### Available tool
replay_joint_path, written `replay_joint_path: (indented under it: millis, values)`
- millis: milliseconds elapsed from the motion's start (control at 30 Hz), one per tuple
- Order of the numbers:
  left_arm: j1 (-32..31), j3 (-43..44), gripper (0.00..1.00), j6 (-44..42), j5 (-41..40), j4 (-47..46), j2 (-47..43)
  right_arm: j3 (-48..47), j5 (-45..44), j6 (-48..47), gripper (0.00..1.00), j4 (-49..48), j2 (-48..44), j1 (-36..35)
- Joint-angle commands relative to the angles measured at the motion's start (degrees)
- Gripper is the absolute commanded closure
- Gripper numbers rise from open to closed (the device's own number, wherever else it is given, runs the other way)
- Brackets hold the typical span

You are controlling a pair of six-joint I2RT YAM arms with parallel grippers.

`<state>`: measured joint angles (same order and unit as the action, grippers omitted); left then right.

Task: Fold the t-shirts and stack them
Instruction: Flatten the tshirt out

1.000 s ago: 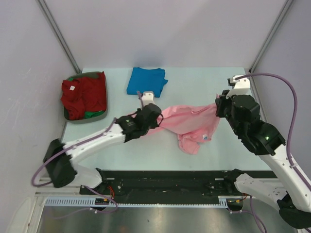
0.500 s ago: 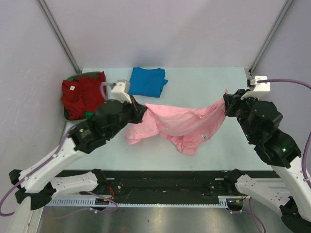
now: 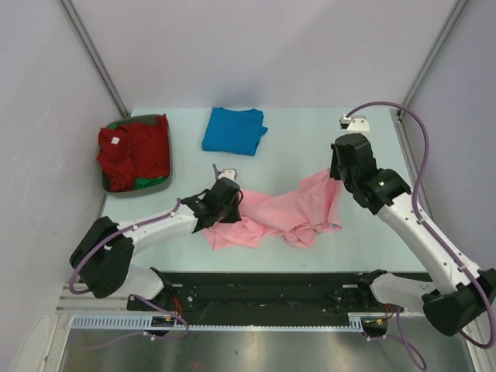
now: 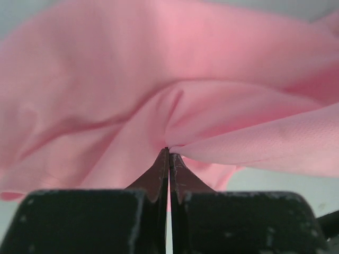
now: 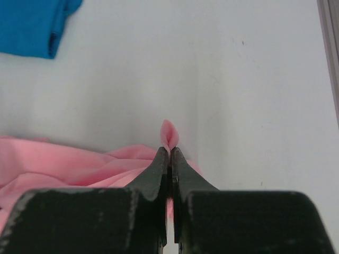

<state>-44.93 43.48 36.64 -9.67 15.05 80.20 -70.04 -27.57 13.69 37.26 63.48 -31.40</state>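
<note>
Left pincer (image 4: 169, 152) clamped on a fold at the left end of the pink t-shirt (image 3: 279, 213). Right pincer (image 5: 169, 152) clamped on a corner at its right end, with a small tip of cloth poking past the fingers. Shirt is crumpled, mostly down on the desk (image 3: 310, 132), near centre, between the arms. Folded blue t-shirt (image 3: 234, 129) far centre. Red t-shirt (image 3: 133, 151) in the tray (image 3: 136, 189), far left.

The pink shirt (image 3: 283, 213) lay crumpled in front, the blue shirt (image 3: 234, 130) folded behind, the red shirt (image 3: 133, 151) bunched left.
</note>
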Motion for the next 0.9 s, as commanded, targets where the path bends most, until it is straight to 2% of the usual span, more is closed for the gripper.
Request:
replay_joint_path:
  millis: [0,67,100,133,167,233,333,500,600,700,867]
  values:
    - [3.09,5.71,1.00,0.46,-2.27,-2.23,-2.67,0.61,-0.37,3.09,1.00,-2.45,2.60,3.01]
    - [2.74,6.52,1.00,0.53,-2.19,-0.47,-4.43,0.87,-0.38,3.01,1.00,-3.41,3.40,3.27]
    - [1.61,6.70,0.95,0.62,-2.02,0.06,-5.49,0.87,-0.03,3.18,1.00,-3.59,3.75,3.45]
    - [0.47,6.61,0.70,0.97,-2.37,0.59,-8.28,0.96,0.06,3.18,1.00,-4.03,4.10,3.45]
    - [-2.42,6.35,0.58,1.15,-3.07,1.29,-9.53,1.05,0.24,3.09,1.00,-4.29,4.10,3.45]
    - [-5.16,5.56,0.42,2.02,-4.12,3.22,-12.16,1.31,0.50,3.09,1.00,-4.65,4.19,3.36]
    - [-8.33,3.19,0.28,5.27,-3.69,5.25,-13.05,1.40,1.12,3.01,1.00,-4.91,4.28,3.36]
    - [-9.74,-4.27,0.26,9.23,-6.05,4.38,-14.90,1.92,2.17,3.36,1.00,-5.09,4.19,3.36]
    - [-9.74,-5.60,0.26,9.68,-9.39,5.78,-14.11,2.28,2.43,3.53,1.00,-5.09,4.19,3.27]
    - [-9.65,-5.08,0.27,9.42,-12.38,6.92,-11.84,2.72,2.35,3.36,1.00,-5.09,4.02,3.36]
    - [-9.92,-3.85,0.33,7.83,-10.81,4.47,-8.23,3.24,2.70,3.36,1.00,-5.35,4.10,3.36]
